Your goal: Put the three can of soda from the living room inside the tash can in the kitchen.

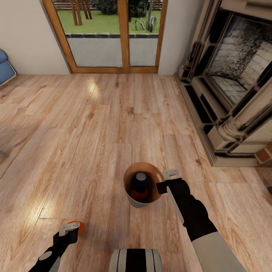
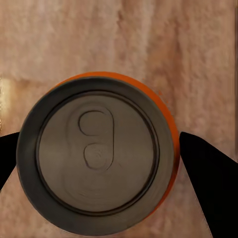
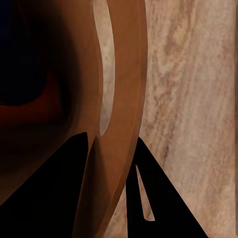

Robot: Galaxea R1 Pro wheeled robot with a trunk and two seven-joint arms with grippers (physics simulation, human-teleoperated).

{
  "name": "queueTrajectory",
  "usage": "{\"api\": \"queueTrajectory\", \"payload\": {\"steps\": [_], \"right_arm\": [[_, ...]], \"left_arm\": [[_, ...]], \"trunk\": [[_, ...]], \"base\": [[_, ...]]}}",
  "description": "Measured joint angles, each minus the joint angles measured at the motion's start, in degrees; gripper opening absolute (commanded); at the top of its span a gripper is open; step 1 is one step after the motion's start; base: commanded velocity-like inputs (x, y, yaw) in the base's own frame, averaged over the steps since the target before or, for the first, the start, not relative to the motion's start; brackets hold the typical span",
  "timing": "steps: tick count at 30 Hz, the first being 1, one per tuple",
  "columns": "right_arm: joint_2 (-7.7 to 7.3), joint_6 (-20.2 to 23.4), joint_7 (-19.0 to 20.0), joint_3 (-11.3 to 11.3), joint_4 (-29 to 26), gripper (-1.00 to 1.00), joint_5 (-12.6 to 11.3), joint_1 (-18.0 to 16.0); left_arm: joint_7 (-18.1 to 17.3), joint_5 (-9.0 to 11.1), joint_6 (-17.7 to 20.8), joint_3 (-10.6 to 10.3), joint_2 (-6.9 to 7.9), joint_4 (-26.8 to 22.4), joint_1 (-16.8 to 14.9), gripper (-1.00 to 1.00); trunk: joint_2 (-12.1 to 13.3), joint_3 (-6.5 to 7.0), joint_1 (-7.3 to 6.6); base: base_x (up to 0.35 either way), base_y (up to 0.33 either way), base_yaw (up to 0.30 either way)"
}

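The tash can (image 1: 133, 200), pale grey outside and tan inside, is held up off the wood floor of the living room, just ahead of me. Inside it lie a dark blue can of soda (image 1: 140, 178) and an orange one (image 1: 139, 195). My right gripper (image 1: 166, 180) is shut on the bin's near right rim (image 3: 121, 99), one finger inside the wall and one outside. At the lower left, a third can of soda (image 1: 79, 227), orange, has its silver top (image 2: 96, 156) facing the left wrist camera. My left gripper (image 1: 70, 229) is shut on it, fingers (image 2: 208, 173) against both sides.
A stone fireplace (image 1: 234, 83) with a raised hearth runs along the right. Wood-framed glass doors (image 1: 111, 36) are straight ahead, and a blue sofa corner (image 1: 5, 70) shows at the far left. Plank floor (image 1: 94, 124) stretches between them. My own base (image 1: 136, 260) sits at the bottom edge.
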Motion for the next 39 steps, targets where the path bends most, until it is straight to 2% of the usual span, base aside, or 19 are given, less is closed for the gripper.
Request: {"api": "queueTrajectory", "payload": {"steps": [16, 39], "right_arm": [[0.00, 0.0, 0.0, 0.0, 0.0, -1.00, -0.1, 0.0], [0.00, 0.0, 0.0, 0.0, 0.0, -1.00, -0.1, 0.0]], "left_arm": [[0.0, 0.0, 0.0, -0.1, 0.00, 0.0, 0.0, -1.00], [0.0, 0.0, 0.1, -0.1, 0.00, 0.0, 0.0, -1.00]], "trunk": [[0.2, 3.54, -0.41], [9.4, 7.67, -5.46]], "base": [[0.000, 0.000, 0.000], [0.000, 0.000, 0.000]]}}
